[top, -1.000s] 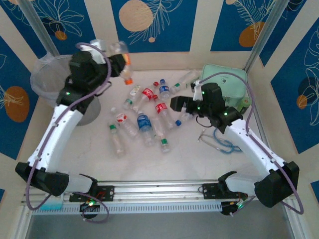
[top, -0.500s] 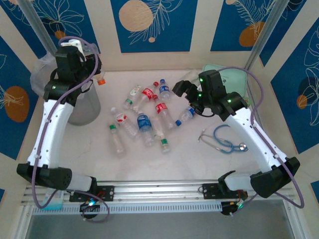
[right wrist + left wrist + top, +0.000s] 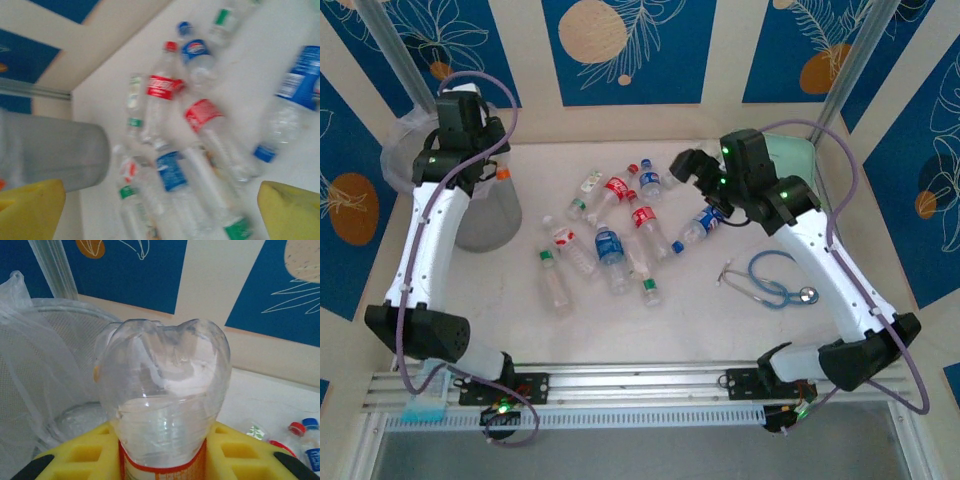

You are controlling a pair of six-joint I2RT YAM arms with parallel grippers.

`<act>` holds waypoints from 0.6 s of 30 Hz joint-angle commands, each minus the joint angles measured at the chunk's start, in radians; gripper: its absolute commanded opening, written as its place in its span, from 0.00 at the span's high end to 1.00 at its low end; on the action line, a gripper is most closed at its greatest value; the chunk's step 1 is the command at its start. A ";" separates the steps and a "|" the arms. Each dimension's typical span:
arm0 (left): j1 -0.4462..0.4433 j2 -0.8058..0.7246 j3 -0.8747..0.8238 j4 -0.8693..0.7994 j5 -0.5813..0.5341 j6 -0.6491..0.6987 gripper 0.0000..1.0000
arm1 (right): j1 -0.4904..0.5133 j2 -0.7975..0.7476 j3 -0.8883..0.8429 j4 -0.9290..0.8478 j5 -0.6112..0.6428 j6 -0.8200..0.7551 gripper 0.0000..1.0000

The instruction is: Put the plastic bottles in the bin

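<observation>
The left arm [image 3: 420, 240] reaches over the counter-side rim of the grey bin [image 3: 480, 225]. The left jaws are clamped tight on a clear bottle [image 3: 162, 390], pinching it at its red-orange label band. Seen from the wrist, that bottle's long axis runs straight out from the jaws. Its dimpled base leads toward the back wall, and the bin's crinkly liner sits low to its left. From above, its orange cap [image 3: 503, 172] pokes out on the counter side of the jaws, right by the bin's rim. The other bottles [image 3: 610, 235] lie flat on the white counter [image 3: 700, 320] in a loose cluster between the two arms, their long axes at mixed angles and their caps pointing various ways. A blue-labelled bottle [image 3: 700, 228] lies slanted beside the right arm [image 3: 820, 250], its blue cap toward the near left. The right jaws hang above the far right edge of the cluster, spread wide with nothing between them. A stethoscope [image 3: 775, 280] lies on the counter to the right of the bottles.
</observation>
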State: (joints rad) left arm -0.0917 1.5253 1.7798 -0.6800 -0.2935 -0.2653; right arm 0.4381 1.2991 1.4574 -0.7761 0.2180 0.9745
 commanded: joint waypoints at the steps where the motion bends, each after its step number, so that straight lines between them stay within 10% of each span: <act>1: 0.013 0.034 0.014 -0.033 -0.038 0.048 0.74 | -0.064 -0.087 -0.091 0.031 -0.031 -0.069 0.01; 18: 0.059 -0.062 0.053 0.054 0.184 -0.028 0.82 | -0.227 -0.198 -0.278 -0.057 -0.017 -0.236 0.01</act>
State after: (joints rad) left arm -0.0536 1.5360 1.7508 -0.6434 -0.1734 -0.2684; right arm 0.2150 1.1049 1.1748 -0.8448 0.2325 0.7677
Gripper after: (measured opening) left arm 0.316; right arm 0.991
